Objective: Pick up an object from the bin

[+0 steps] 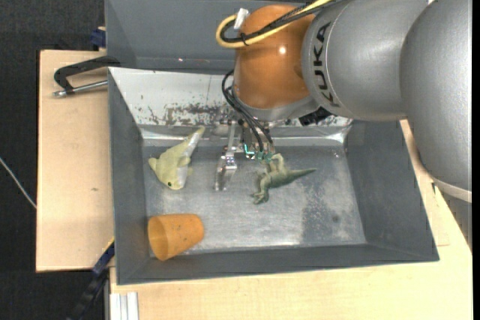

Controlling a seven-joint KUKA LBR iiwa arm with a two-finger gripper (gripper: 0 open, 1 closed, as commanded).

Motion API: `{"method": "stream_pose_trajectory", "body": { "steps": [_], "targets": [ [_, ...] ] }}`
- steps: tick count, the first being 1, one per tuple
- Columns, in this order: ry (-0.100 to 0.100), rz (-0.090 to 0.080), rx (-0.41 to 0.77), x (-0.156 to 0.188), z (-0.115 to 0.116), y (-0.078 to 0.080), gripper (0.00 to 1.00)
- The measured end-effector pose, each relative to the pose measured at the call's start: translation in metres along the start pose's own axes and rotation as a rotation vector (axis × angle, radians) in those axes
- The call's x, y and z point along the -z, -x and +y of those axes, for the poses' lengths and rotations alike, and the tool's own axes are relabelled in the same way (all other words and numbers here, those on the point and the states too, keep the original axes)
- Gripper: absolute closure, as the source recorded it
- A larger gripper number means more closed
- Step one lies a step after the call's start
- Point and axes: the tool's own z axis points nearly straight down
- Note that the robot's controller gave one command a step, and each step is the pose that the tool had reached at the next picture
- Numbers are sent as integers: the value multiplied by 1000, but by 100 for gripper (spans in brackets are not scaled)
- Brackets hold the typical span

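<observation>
Look at the bin (124,183). You have 3 toys in it. At the front left, an orange cup (175,235) lies on its side, close to the front wall. Up and a bit right of it lies a pale yellow fish (174,163), with its tail pointing to the back wall. Just right of the fish you see the pincer (224,170). It is down low by the bin's floor, in the gap between the fish and a green dinosaur (274,177). You cannot tell if the pincer is spread or pressed together. The dinosaur lies just right of the pincer, tail to the right. The arm (375,49) reaches in from the right, above the toys.
</observation>
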Motion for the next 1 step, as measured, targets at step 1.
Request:
{"method": "stream_pose_trajectory", "body": {
  "steps": [1],
  "targets": [
    [4, -15, -45, -77, 66, 21, 0]
  ]
}}
